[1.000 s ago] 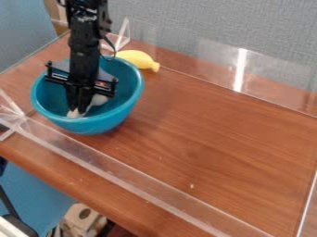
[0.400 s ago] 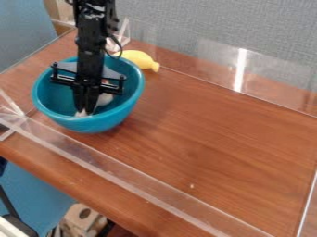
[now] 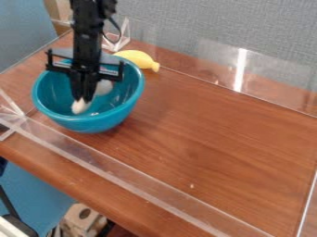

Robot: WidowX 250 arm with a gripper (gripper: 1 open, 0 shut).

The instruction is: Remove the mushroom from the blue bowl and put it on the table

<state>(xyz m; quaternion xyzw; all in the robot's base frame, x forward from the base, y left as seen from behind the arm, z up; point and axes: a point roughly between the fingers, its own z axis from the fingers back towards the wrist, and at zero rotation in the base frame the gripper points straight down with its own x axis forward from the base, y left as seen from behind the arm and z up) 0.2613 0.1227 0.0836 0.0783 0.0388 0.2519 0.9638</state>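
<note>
The turquoise blue bowl (image 3: 50, 109) sits at the left end of the wood-grain table (image 3: 210, 125). My black gripper (image 3: 82, 96) points straight down over the bowl's inside, its fingers shut on a small cream-white piece, the mushroom (image 3: 81, 106). The mushroom hangs just under the fingertips, lifted off the bowl's floor but still below the rim. Its cap shows behind the fingers, to their right.
A yellow banana (image 3: 141, 61) lies on the table just behind the bowl. Clear acrylic walls (image 3: 247, 67) ring the tabletop, with a low one along the front edge (image 3: 111, 176). Bare wood stretches to the right of the bowl.
The gripper has risen inside the bowl, and the white mushroom has come up with it from the bowl's bottom. The bowl and banana have stayed put.
</note>
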